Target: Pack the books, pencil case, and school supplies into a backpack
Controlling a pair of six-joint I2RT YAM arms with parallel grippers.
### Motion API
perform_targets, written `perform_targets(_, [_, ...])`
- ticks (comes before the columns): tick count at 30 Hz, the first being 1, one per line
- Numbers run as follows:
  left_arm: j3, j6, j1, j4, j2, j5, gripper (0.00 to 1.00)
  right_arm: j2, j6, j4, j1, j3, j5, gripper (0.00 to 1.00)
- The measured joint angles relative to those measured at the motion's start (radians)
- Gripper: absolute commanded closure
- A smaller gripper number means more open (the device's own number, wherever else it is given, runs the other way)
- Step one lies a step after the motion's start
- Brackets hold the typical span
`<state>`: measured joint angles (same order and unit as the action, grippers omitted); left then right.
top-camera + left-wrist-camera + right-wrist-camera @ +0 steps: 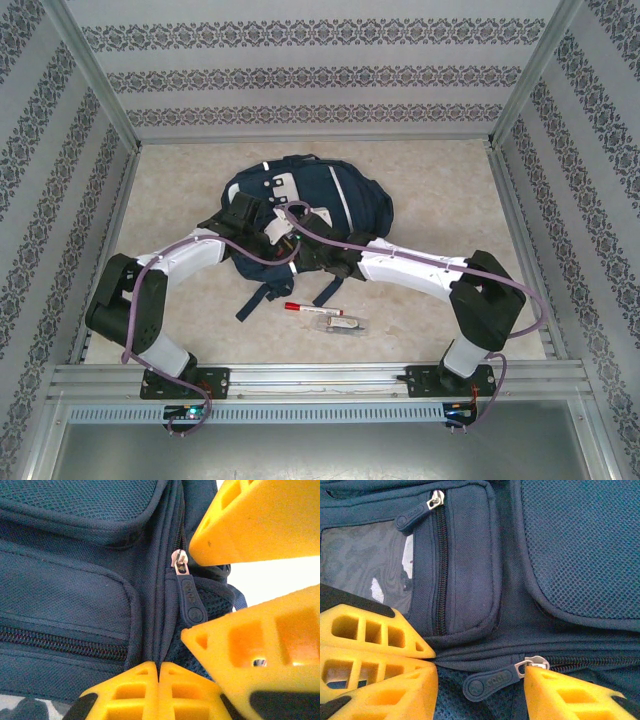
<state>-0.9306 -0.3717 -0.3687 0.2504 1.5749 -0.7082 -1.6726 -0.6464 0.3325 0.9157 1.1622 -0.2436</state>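
Inventory: one backpack (pixel 352 200), navy, lying flat at the middle of the table (pixel 450 190) with its straps toward the arm bases. One marker pen (pixel 302 307), white with a red cap, and one clear-wrapped item (pixel 341 323) lie close together on the bare surface between the straps and the near rail (pixel 320 378). Both are outside the bag.

Arms: two. The left arm (pixel 190 262) and right arm (pixel 410 268) both reach in over the near half of the backpack, wrists close together, and hide that part from above.

Left gripper (pixel 159 666): fingers pressed together with no gap, tips against a piped seam beside a front pocket. Whether fabric is caught between them cannot be told.

Right gripper (pixel 481 674): spread wide, one finger on each side of a zip pull (pixel 490 682). The dark rubber tab lies in the gap, and its metal slider meets the tip of one finger. The other finger sits just beside the left gripper's closed pair.

Zip pulls: two counted in the right wrist view. The second pull (pixel 417 514) sits at the top of a small pocket with a clear window (pixel 365 555).
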Motion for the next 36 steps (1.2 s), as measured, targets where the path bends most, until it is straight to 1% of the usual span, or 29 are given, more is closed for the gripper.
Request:
perform_targets(3, [0.008,0.021,0.018,-0.021,0.000,-0.042,1.00,-0.002,0.008,0.000,-0.004,0.000,0.006,0.53])
perform_targets(9, [0.013,0.064,0.037,-0.034,0.021,-0.102,1.00,-0.018,0.023,-0.001,-0.022,0.000,0.083,0.56])
perform_targets(13, [0.016,0.078,0.044,-0.035,0.030,-0.121,1.00,-0.037,0.047,0.043,-0.030,0.036,0.103,0.51])
perform_targets(16, [0.016,0.085,0.053,-0.034,0.033,-0.132,1.00,-0.063,0.079,0.105,-0.031,0.089,0.093,0.50])
perform_targets(18, [0.016,0.089,0.057,-0.034,0.034,-0.138,1.00,-0.072,0.100,0.136,-0.031,0.114,0.091,0.53])
perform_targets(21, [0.016,0.095,0.058,-0.036,0.034,-0.153,1.00,-0.074,0.137,0.161,-0.037,0.122,0.115,0.60])
perform_targets(24, [0.016,0.101,0.063,-0.040,0.034,-0.159,1.00,-0.083,0.166,0.185,-0.055,0.122,0.165,0.61])
perform_targets(27, [0.016,0.103,0.065,-0.040,0.034,-0.154,0.90,-0.090,0.183,0.201,-0.068,0.122,0.202,0.55])
perform_targets(29, [0.014,0.092,0.065,-0.037,0.028,-0.137,0.81,-0.091,0.194,0.204,-0.074,0.118,0.211,0.51])
perform_targets(30, [0.014,0.077,0.065,-0.029,0.017,-0.120,0.72,-0.091,0.195,0.204,-0.076,0.113,0.212,0.50])
perform_targets(31, [0.010,0.058,0.066,-0.015,0.002,-0.098,0.66,-0.091,0.194,0.204,-0.076,0.108,0.212,0.50])
perform_targets(32, [0.006,0.045,0.066,0.001,-0.013,-0.077,0.65,-0.091,0.193,0.203,-0.076,0.102,0.212,0.50])
perform_targets(35, [-0.003,-0.032,0.066,0.051,-0.079,-0.014,0.54,-0.099,0.171,0.202,-0.075,0.089,0.207,0.49])
perform_targets(36, [-0.003,-0.061,0.067,0.066,-0.106,0.008,0.51,-0.106,0.157,0.197,-0.073,0.088,0.202,0.49])
